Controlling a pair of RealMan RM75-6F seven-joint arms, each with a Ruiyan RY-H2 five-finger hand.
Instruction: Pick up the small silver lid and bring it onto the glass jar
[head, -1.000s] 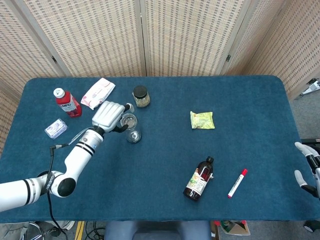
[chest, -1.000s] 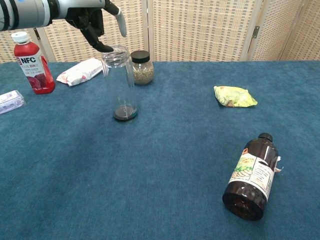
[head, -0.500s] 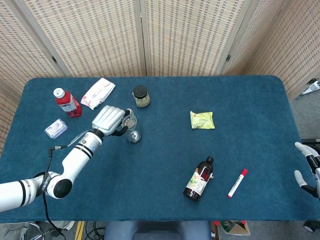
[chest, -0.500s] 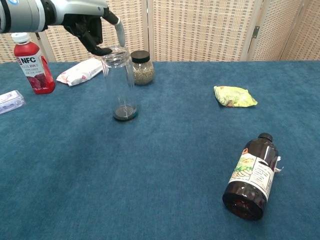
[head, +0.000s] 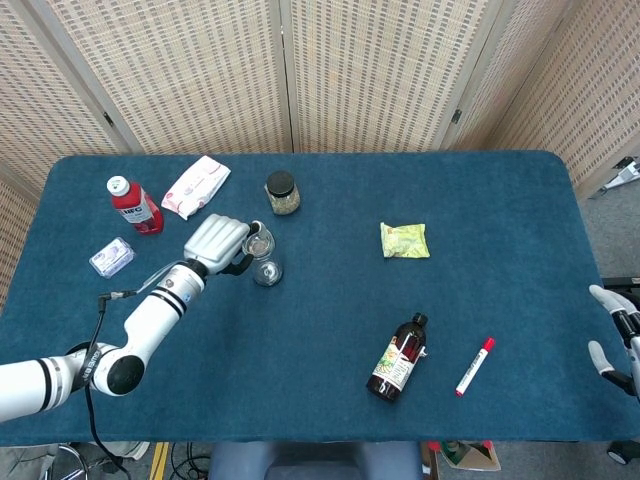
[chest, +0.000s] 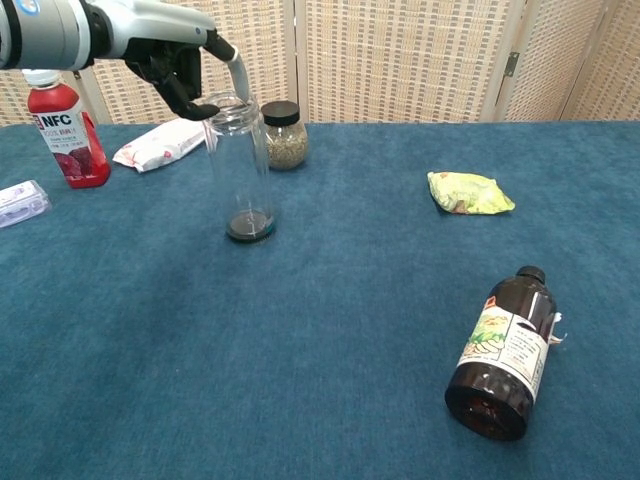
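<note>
The tall clear glass jar (head: 266, 266) (chest: 240, 170) stands upright left of the table's middle. My left hand (head: 215, 240) (chest: 175, 60) hovers at its mouth from the left. Its thumb and a curved finger pinch the small silver lid (head: 258, 241) (chest: 228, 101), which lies level on the jar's rim. Against the glass, the lid is hard to make out. My right hand (head: 612, 335) hangs off the table's right edge, fingers apart and holding nothing.
A red juice bottle (head: 133, 205), a white wipes pack (head: 196, 186) and a black-capped spice jar (head: 282, 193) stand behind the jar. A small clear packet (head: 111, 257) lies to the left. A green snack bag (head: 404, 240), a brown bottle (head: 398, 358) and a red marker (head: 475, 366) lie to the right.
My left hand has sunk slightly, bringing its thumb and finger down to the jar's rim. The right hand has not moved.
</note>
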